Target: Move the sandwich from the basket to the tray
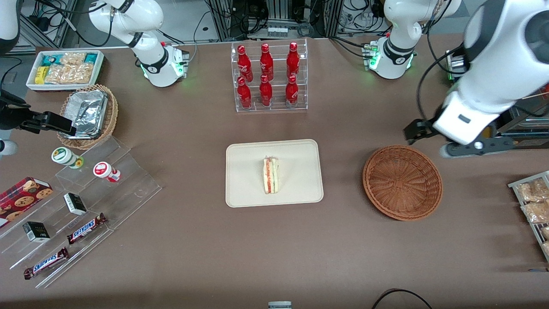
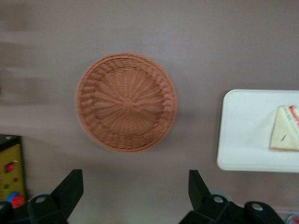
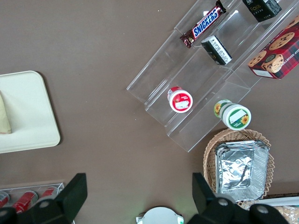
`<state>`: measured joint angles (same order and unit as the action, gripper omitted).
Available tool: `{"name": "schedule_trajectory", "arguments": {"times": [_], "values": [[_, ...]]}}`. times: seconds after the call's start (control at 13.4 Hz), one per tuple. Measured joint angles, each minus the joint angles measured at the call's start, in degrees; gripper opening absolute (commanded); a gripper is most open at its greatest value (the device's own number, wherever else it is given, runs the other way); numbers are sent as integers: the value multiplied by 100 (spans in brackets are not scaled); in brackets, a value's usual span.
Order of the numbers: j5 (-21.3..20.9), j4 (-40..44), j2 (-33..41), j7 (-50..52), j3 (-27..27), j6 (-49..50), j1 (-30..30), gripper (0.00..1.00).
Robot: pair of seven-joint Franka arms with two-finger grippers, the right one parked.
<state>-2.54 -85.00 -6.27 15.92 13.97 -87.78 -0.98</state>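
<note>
The sandwich (image 1: 271,175), a white-bread wedge with pink and green filling, lies on the cream tray (image 1: 244,189) at the table's middle; it also shows in the left wrist view as the sandwich (image 2: 285,134) on the tray (image 2: 243,140). The round reddish-brown basket (image 1: 402,182) stands beside the tray toward the working arm's end, and the basket (image 2: 126,101) holds nothing. My left gripper (image 1: 415,131) hangs above the table, slightly farther from the front camera than the basket. The gripper (image 2: 135,179) is open with nothing between its fingers.
A clear rack of red bottles (image 1: 270,77) stands farther from the front camera than the tray. Toward the parked arm's end are a tan wicker basket with foil trays (image 1: 88,112), a white snack bin (image 1: 65,68) and a stepped acrylic shelf (image 1: 85,206). Snack packets (image 1: 534,206) lie at the working arm's end.
</note>
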Motion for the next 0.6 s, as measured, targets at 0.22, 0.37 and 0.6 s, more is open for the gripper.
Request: {"name": "schedule_trajectory", "arguments": {"times": [0.22, 0.37, 0.6], "values": [[124, -324, 373, -801, -832, 43, 235, 99], [135, -480, 549, -971, -1133, 41, 307, 99], [135, -427, 608, -991, -1271, 24, 364, 99]]}}
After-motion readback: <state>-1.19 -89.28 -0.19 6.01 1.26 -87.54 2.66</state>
